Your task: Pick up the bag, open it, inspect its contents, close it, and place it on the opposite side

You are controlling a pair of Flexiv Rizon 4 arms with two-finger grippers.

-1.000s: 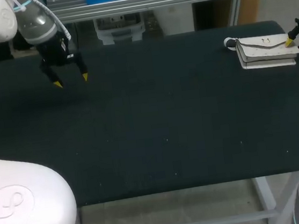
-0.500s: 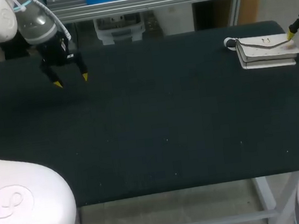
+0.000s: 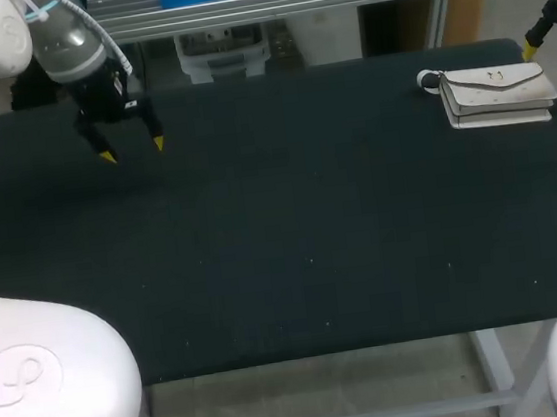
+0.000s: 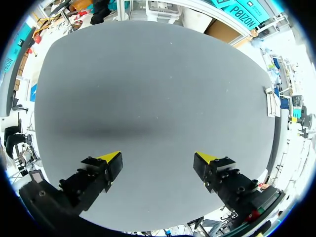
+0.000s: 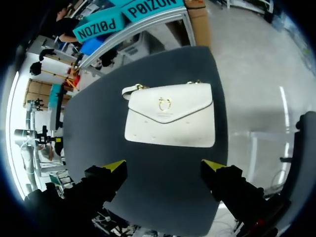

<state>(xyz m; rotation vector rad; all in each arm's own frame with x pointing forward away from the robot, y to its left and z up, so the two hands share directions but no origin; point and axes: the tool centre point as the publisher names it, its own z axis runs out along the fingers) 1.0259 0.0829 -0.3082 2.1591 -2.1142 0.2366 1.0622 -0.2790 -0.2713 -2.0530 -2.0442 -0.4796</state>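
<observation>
The right pincer (image 3: 551, 55) hangs spread open and empty over the far right corner of the black counter (image 3: 283, 248). Just left of it and lower, not touching it, a white bag (image 3: 497, 93) lies flat with its flap closed, near the counter's right edge. The left pincer (image 3: 133, 150), also open and empty, hovers at the far left, well apart from the bag.

My left arm (image 3: 61, 44): silver-grey wrist, white cable (image 3: 115, 48), glossy white shells, one embossed with a swirl. On my left pincer (image 3: 132, 150): black fingers (image 3: 95, 139), yellow tips.
</observation>
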